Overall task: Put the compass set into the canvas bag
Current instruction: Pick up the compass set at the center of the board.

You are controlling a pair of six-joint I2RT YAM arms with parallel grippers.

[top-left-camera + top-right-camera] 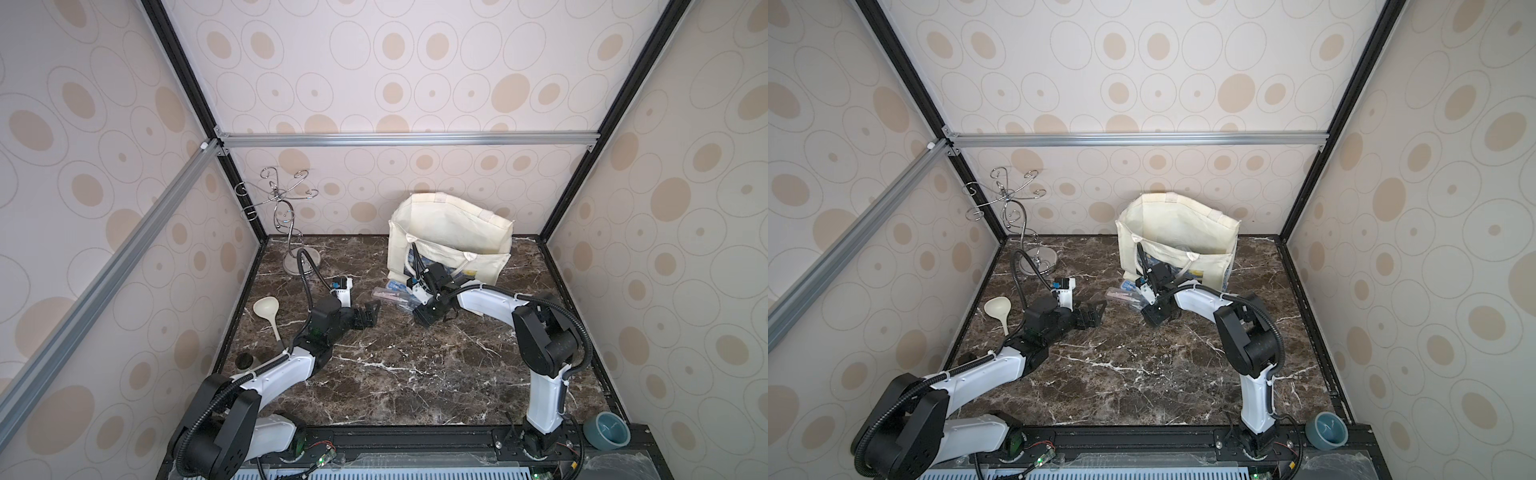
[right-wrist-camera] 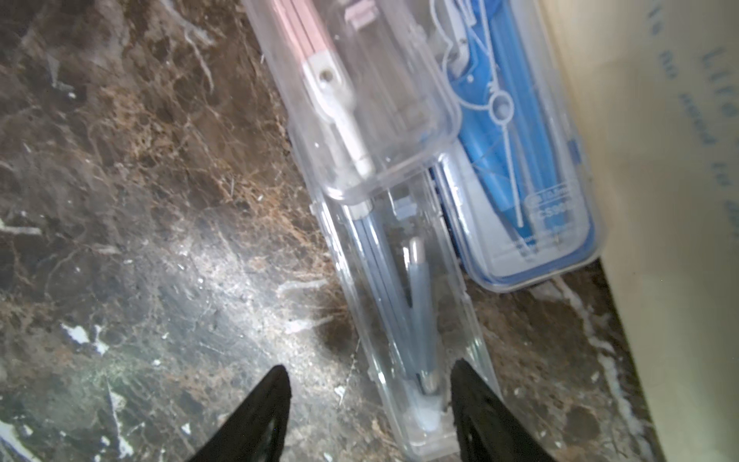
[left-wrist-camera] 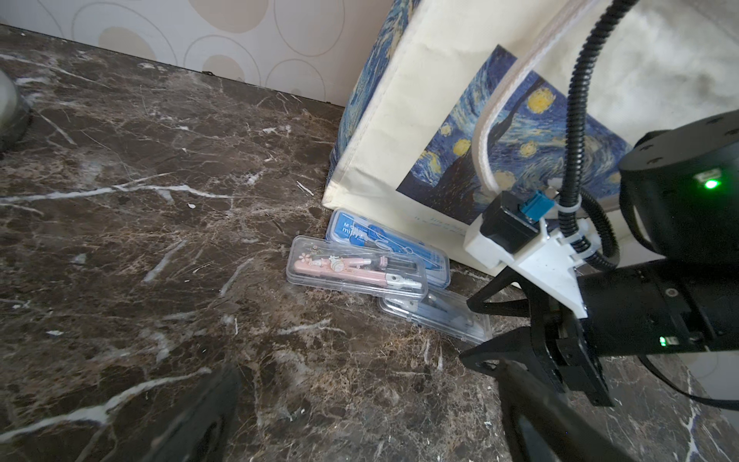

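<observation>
Grey compass set (image 2: 416, 304) lies left-right by the canvas bag (image 1: 486, 262); right gripper (image 2: 370, 368), half-open, straddles its end; left gripper (image 1: 372, 314) wide open, empty.

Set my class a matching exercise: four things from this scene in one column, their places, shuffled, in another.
1 pink compass case
2 blue compass case
3 grey compass case
4 teal bowl

A end between the open fingers of the right gripper
B against the canvas bag, at its front
C scene's near right corner
D overlapping the grey case

Pairs: 1-D, 2-B, 3-A, 4-C
</observation>
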